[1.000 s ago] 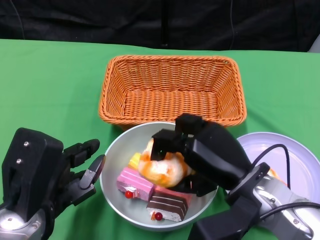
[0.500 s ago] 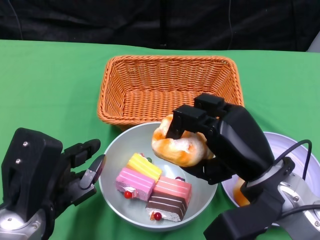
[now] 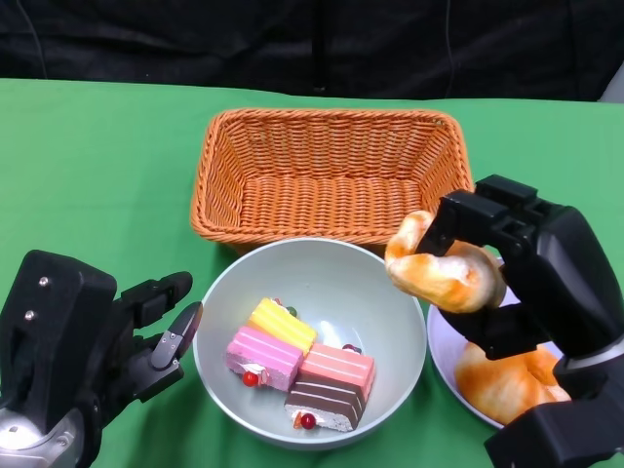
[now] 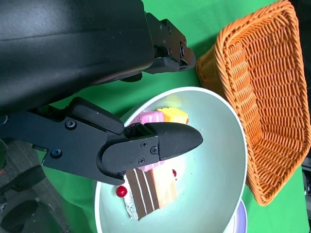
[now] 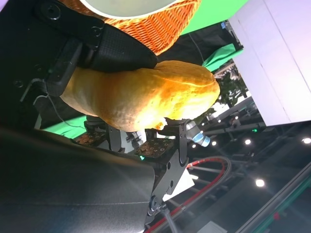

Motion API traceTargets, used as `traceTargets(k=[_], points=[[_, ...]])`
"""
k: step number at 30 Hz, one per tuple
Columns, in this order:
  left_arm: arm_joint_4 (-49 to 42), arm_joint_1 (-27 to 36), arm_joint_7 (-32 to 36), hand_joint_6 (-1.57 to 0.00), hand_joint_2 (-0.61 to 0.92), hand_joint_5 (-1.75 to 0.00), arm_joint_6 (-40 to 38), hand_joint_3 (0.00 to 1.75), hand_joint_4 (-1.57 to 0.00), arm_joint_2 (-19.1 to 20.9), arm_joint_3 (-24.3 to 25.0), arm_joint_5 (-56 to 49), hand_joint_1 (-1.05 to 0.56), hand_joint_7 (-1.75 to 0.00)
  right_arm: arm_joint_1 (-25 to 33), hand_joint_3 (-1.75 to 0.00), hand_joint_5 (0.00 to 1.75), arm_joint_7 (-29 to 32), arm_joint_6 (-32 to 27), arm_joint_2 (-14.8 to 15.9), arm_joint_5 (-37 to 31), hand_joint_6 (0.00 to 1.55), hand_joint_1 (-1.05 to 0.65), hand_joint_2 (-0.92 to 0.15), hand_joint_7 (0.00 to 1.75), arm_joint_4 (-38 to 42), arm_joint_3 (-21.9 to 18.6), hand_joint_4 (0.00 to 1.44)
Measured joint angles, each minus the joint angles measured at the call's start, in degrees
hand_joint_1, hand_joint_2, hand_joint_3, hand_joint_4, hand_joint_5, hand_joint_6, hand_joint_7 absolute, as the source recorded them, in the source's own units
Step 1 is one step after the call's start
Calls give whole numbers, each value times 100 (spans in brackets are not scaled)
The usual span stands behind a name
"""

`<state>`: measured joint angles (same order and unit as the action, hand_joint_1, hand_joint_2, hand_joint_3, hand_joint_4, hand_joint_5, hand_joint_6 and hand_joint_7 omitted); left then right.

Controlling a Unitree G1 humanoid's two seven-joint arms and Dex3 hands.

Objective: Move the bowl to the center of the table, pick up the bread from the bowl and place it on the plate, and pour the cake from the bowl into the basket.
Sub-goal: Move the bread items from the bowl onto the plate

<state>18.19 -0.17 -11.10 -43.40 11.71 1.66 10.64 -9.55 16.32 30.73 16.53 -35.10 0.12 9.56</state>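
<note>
The right robot hand grips a bread above the plate, unreleased; the left robot hand is spread beside the bowl. Cakes remain unpoured.

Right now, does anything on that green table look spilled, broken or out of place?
Nothing stands out. The golden bread roll is held in the right hand above the white plate, where another roll already lies. The pale grey bowl holds its cake slices upright, and the orange wicker basket sits square.
</note>
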Motion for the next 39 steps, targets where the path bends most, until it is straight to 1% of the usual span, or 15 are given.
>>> traceTargets(k=[4,8,13,19,21,22,24,25,26,27,28,29,31,34,39], points=[[0,1,-1,-21,92,-56,0,68,0,-1,23,9,-71,-1,69,-170,175,29,-81,118,-71,80,-20,-17,168,10,-270,104],[0,1,-3,-22,92,-57,-1,67,0,-2,23,18,-72,-1,101,-165,175,195,-325,271,-410,79,-18,-20,170,119,-484,104],[2,7,-29,-22,92,-56,-3,67,0,-2,26,39,-72,-1,103,-155,175,486,-530,444,-782,77,-18,-27,171,478,-521,102],[5,11,-28,-23,92,-58,-10,67,0,-2,25,35,-73,-1,92,-153,175,578,-967,528,-1132,79,-18,-24,167,804,-445,102],[5,12,-28,-23,92,-58,-10,67,0,-1,26,35,-73,-1,92,-151,175,574,-1118,535,-1180,82,-14,-23,160,886,-374,102],[5,13,-28,-23,92,-58,-10,67,0,-1,25,35,-73,-1,92,-147,175,566,-1165,535,-1187,82,-14,-24,152,911,-343,99],[10,15,-28,-23,92,-57,-10,67,0,-1,24,33,-72,-1,89,-123,175,338,-1322,555,-1169,87,-16,-35,111,916,-265,87],[21,20,-28,-22,92,-57,-10,67,0,-1,23,33,-72,0,90,-103,142,90,-1463,582,-1156,79,-23,-41,79,891,-230,76],[32,25,-28,-22,92,-57,-10,68,0,-1,22,33,-72,0,92,-80,109,-205,-1652,618,-1150,78,-28,-51,43,853,-207,72],[38,32,-28,-22,92,-57,-10,68,0,0,22,33,-72,0,94,-71,97,-437,-1810,651,-1147,79,-30,-55,29,811,-190,70],[42,40,-28,-22,92,-57,-10,68,0,0,22,32,-72,0,97,-41,69,-684,-1963,679,-1145,59,-45,-75,12,740,-167,48],[48,43,-28,-22,92,-57,-10,68,0,1,21,32,-72,0,103,-29,57,-1053,-2155,729,-1142,48,-53,-83,6,619,-122,37],[59,46,-28,-23,92,-58,-10,67,0,1,21,33,-73,-1,125,-22,43,-1675,-2474,842,-1142,31,-66,-90,1,369,-25,19],[62,48,-28,-22,92,-57,-26,66,0,3,26,26,-72,0,170,-25,39,-2217,-2823,924,-1152,19,-78,-92,0,92,25,7],[58,121,-49,-22,92,-53,474,56,0,327,-221,-403,-70,0,287,-33,41,-2636,-3134,1096,-1288,14,-90,-92,0,-219,179,0]])
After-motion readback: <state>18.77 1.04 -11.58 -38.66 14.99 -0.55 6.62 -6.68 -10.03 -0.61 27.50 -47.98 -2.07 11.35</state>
